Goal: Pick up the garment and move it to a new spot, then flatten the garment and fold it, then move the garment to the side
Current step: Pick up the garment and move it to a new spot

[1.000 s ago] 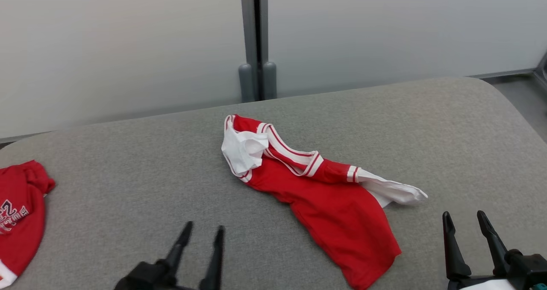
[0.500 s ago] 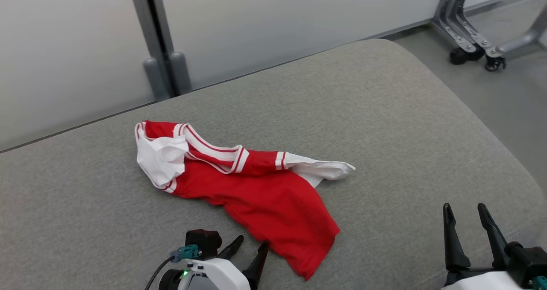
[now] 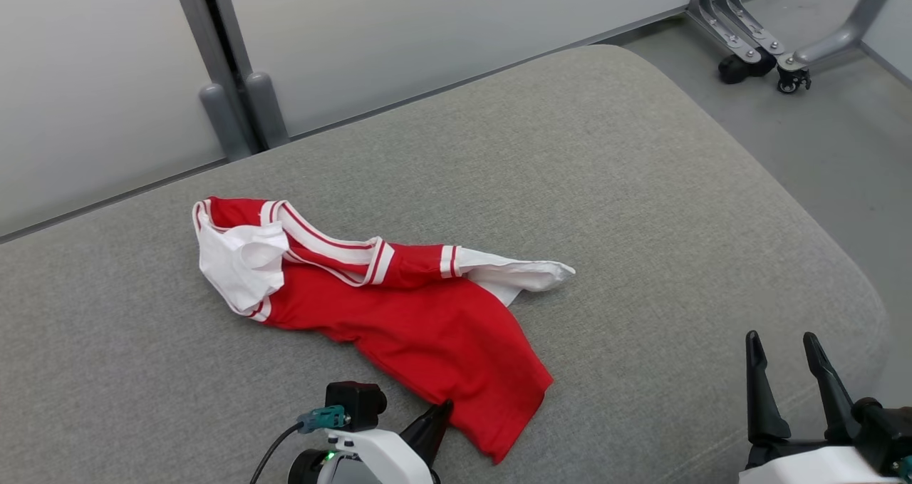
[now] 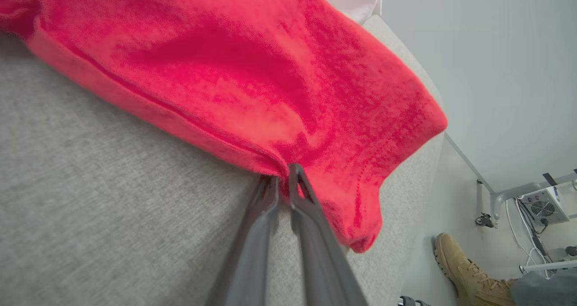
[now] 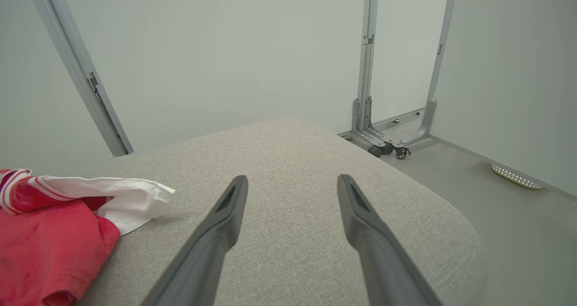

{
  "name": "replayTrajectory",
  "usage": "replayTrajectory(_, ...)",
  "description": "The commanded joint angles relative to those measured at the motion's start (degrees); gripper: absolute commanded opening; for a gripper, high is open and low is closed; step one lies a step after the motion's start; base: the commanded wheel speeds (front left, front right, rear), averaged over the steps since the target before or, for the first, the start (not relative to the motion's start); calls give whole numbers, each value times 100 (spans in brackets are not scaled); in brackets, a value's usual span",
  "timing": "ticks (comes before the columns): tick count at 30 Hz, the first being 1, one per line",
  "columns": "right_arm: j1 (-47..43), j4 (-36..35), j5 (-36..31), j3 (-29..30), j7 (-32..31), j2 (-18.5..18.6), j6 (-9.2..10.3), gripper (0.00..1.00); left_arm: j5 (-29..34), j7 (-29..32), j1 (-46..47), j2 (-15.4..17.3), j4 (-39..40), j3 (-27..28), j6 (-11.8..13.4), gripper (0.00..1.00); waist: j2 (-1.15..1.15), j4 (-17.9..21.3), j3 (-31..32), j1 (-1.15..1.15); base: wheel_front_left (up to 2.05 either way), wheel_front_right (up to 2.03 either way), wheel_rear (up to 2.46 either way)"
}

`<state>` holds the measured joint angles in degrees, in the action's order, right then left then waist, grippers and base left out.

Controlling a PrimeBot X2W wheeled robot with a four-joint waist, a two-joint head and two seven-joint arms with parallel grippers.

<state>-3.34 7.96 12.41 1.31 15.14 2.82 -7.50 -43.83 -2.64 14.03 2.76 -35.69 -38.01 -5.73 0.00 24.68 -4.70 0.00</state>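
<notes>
Your left gripper (image 4: 281,180) has its two fingers pressed almost together, and they pinch the lower hem of the red garment (image 3: 427,327) between the tips. The rest of the cloth spreads ahead of these jaws, crumpled on the grey cushion (image 3: 641,184), with its white sleeves at the end far from them. To the right of these jaws, on the floor past the cushion edge, you see a person's tan shoe (image 4: 464,270). Your right gripper (image 5: 292,177) is released, the fingers wide apart over bare cushion. The garment lies to the left of its jaws, apart from them.
</notes>
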Motion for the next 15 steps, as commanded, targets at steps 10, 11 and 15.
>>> replayTrajectory(10,-130,-31,5,154,2,24,2,100,-612,-93,-91,313,761,-160,-166,0,0,-748,201,0,0,0,0)
replayTrajectory(11,-192,-35,-2,174,2,21,2,100,-765,-63,-300,592,1174,-11,-137,0,0,-898,264,0,0,0,0)
replayTrajectory(15,-292,-48,21,200,2,23,2,100,-884,88,-817,1438,2145,424,285,0,0,-1183,353,0,0,0,0)
